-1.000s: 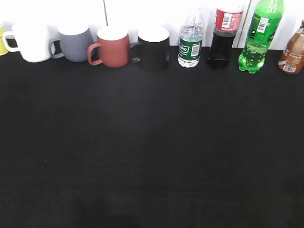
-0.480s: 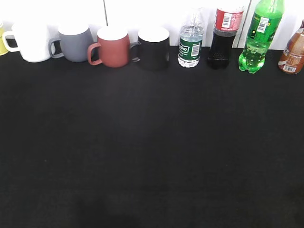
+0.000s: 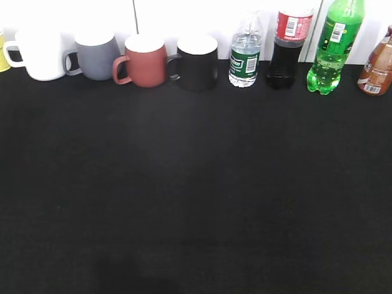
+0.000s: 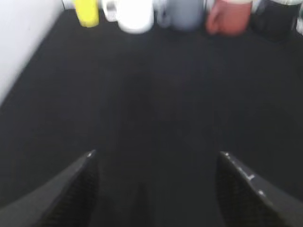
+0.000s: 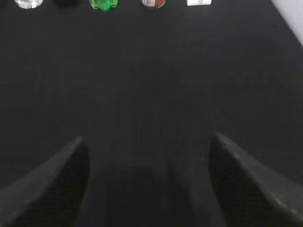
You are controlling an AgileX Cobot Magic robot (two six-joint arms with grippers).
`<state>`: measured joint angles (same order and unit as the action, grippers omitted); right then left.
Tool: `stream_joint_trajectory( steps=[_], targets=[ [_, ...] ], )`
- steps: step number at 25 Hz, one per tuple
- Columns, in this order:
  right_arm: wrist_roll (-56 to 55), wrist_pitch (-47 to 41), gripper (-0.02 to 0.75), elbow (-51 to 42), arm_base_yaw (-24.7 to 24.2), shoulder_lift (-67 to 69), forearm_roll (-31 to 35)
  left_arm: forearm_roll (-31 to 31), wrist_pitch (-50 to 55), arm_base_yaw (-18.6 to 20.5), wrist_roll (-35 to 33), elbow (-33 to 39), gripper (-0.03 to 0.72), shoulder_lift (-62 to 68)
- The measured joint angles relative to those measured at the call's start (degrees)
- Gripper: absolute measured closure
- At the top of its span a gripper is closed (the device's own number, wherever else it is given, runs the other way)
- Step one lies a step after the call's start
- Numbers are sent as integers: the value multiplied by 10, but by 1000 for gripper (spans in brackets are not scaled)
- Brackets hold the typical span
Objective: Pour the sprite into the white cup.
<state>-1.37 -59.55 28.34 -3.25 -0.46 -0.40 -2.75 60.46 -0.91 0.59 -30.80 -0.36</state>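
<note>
Left tool (image 4: 154,182) spread wide, nothing between the 2 dark fingers, hovering over bare black worktop (image 3: 196,184) well short of the mugs. Right tool (image 5: 147,177) likewise gaping and empty, aimed down the worktop at the bottles far ahead. Neither visible in the exterior view, so probably both moving well above the worktop at the near edge, ready to reach out.

Lined up along the back wall, likely for clear access from the front: white cup (image 3: 41,55) second from left, handle turned left, plain and cylindrical, touching nothing; then grey mug (image 3: 97,56), red-brown mug (image 3: 143,60), black mug (image 3: 196,58), water bottle (image 3: 245,52), cola bottle (image 3: 288,46). Sprite (image 3: 332,49) upright near the right end, well apart from the cup: bright translucent green, slim neck, lobed base, small white barcode label.
</note>
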Motion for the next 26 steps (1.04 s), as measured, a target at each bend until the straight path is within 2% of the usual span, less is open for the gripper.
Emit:
stream_joint_trajectory(
  steps=[26],
  targets=[
    [0,0,152,0,0,0,0,0,0,2,0,0,107,0]
  ],
)
